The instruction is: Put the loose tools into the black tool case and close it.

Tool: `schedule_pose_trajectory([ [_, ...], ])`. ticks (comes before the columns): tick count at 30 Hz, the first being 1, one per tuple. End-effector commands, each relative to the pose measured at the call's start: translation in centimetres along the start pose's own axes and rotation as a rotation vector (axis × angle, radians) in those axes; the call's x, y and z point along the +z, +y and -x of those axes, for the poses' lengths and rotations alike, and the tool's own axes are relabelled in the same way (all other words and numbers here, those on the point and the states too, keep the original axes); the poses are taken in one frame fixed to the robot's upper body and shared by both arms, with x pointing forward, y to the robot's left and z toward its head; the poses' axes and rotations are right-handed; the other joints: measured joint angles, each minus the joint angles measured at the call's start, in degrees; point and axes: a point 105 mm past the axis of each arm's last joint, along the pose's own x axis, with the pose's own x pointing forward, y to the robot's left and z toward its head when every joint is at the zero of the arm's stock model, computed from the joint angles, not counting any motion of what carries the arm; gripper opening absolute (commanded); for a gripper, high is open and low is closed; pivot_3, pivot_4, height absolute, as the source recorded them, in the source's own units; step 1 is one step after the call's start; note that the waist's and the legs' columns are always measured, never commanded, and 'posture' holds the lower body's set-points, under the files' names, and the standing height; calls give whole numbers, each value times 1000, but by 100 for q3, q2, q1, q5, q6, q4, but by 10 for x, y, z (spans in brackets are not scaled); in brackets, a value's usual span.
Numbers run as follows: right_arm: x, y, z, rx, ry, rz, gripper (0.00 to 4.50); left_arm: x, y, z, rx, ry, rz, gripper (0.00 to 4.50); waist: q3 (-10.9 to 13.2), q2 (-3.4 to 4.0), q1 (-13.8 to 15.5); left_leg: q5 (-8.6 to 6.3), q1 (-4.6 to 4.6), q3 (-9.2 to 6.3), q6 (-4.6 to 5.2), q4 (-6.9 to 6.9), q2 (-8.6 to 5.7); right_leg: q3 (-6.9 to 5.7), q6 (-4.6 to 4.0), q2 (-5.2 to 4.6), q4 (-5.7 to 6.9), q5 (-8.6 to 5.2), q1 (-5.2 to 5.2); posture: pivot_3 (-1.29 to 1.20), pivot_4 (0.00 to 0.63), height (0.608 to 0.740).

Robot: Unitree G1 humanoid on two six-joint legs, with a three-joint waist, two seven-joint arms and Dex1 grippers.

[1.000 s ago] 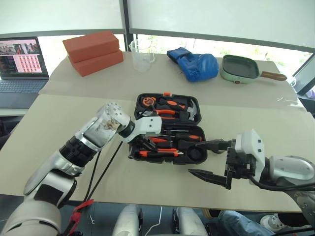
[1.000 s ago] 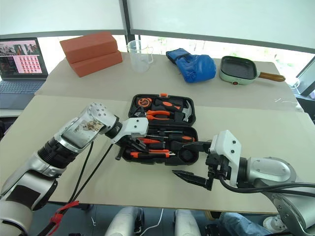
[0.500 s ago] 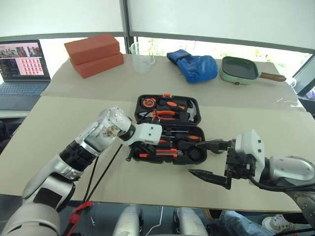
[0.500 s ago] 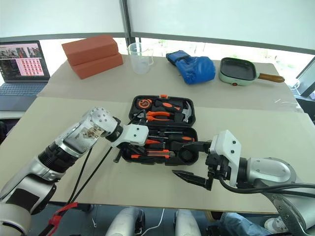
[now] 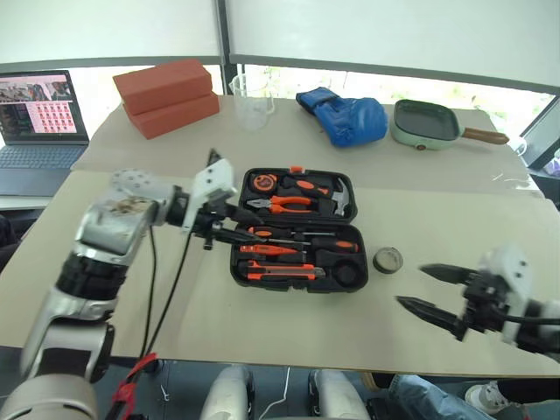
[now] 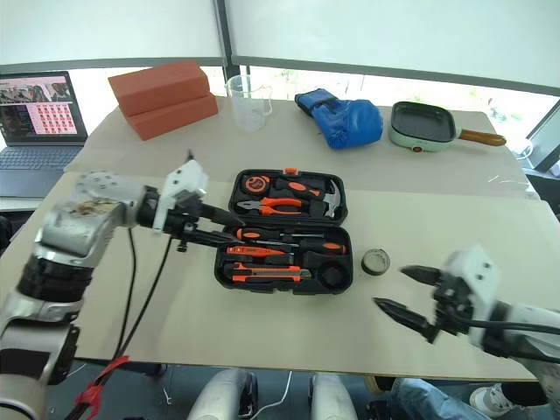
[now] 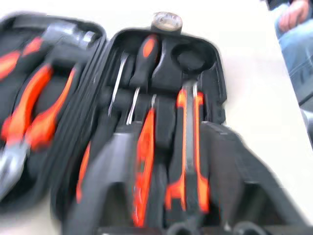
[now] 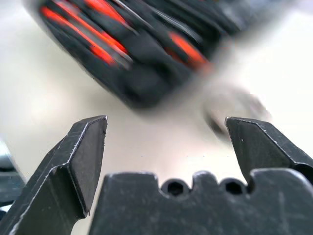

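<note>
Both hands had pulled off the case (image 5: 297, 229), fingers apart and empty; tape roll (image 5: 387, 259) lay loose on the counter (image 5: 105, 219).

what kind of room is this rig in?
Probably an office or lab test area, not a real workshop: a laptop by the windows, and unrelated props on the beige table: bricks, a measuring cup, a green pan.

Count on the counter (image 5: 131, 289): one open black tool case (image 5: 297, 229), one small round tape roll (image 5: 388, 260), two red bricks (image 5: 166, 94), one clear measuring jug (image 5: 252, 98), one blue glove (image 5: 346, 115), one green pan (image 5: 427, 122), one laptop (image 5: 39, 118).
</note>
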Motion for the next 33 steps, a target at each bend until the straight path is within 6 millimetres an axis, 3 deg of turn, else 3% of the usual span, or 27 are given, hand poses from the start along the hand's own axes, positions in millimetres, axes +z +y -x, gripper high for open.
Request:
schedule_pose_trajectory([
  [1,-3,-15,36,-27,51,43,4500,34,-23,19,-40,-127,-57,3895,0,0,11,0,-2,-1,0,0,-1,1,1,-1,-3,0,0,0,150,738],
  [3,-2,-21,46,-24,72,53,4500,39,-34,26,-54,-161,-73,4482,0,-1,-11,0,1,0,0,2,1,4,2,-1,-4,0,5,0,150,738],
  [6,4,-30,44,13,124,133,4500,29,-39,28,-6,-123,-124,4482,-1,1,-72,0,20,2,-1,-6,4,14,0,4,-5,-1,15,0,150,738],
  [8,9,-31,32,79,153,204,4500,17,-37,26,34,-73,-161,4482,-2,4,-143,-1,60,12,-1,-27,0,28,-4,5,-7,-4,41,0,150,738],
  [11,19,-36,9,121,135,273,4500,18,-39,22,33,-95,-152,4482,10,-17,-154,0,126,20,-3,-62,0,36,-13,11,-17,-15,91,0,150,738],
  [19,42,-39,-73,223,136,439,4500,27,-44,13,22,-112,-191,4482,14,-18,-135,2,107,28,-7,-57,-2,37,-6,4,-19,-14,76,0,150,738],
  [29,34,-34,-111,258,141,461,4500,32,-43,10,54,-131,-208,4482,14,-18,-79,2,85,34,-6,-56,-3,37,-2,2,-16,-16,55,0,150,738],
  [32,24,-36,-119,248,167,462,3861,34,-41,11,58,-135,-210,4500,14,-18,-79,2,87,35,-6,-57,-4,38,-2,2,-13,-16,54,0,150,738],
  [33,21,-37,-121,245,172,461,3433,34,-41,11,59,-136,-211,4500,14,-18,-78,2,87,36,-6,-57,-4,38,-2,2,-13,-16,54,0,150,738],
])
